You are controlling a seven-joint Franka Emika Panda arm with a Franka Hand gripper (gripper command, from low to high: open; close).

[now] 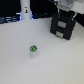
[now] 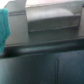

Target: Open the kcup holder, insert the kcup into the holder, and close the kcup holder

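The kcup (image 1: 33,49) sits alone on the white table (image 1: 60,62), well apart from the kcup holder (image 1: 63,24) at far right. It looks light and tippy — best pinched round its sides. The gripper (image 1: 68,6) hangs over the holder — I cannot tell whether its fingers are apart or together.

White table (image 1: 20,60) carries kcup (image 1: 33,49), kcup holder (image 1: 64,26).
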